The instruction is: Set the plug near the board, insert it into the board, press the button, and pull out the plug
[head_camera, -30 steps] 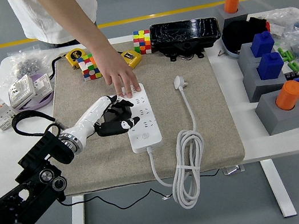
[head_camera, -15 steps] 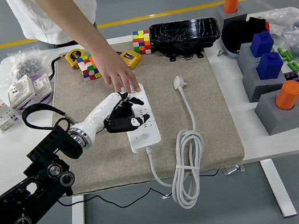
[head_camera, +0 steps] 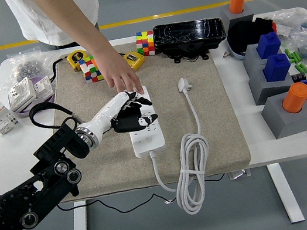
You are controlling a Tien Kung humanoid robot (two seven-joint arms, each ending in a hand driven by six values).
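Power strip (head_camera: 145, 127), white, lies on the tan mat (head_camera: 216, 133) directly beneath our left hand (head_camera: 131, 114). We rest its dark fingers (head_camera: 142, 119), loosely spread and gripping nothing, on the strip's sockets. Beyond our hand, a person's hand (head_camera: 118, 73) presses the strip's far end. Right of our hand lies the white plug (head_camera: 184, 84), unplugged, cord (head_camera: 190, 171) coiled nearer us.

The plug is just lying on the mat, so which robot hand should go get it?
Left, probably. The left hand is already over the power strip, beside the plug. No right hand is in view.
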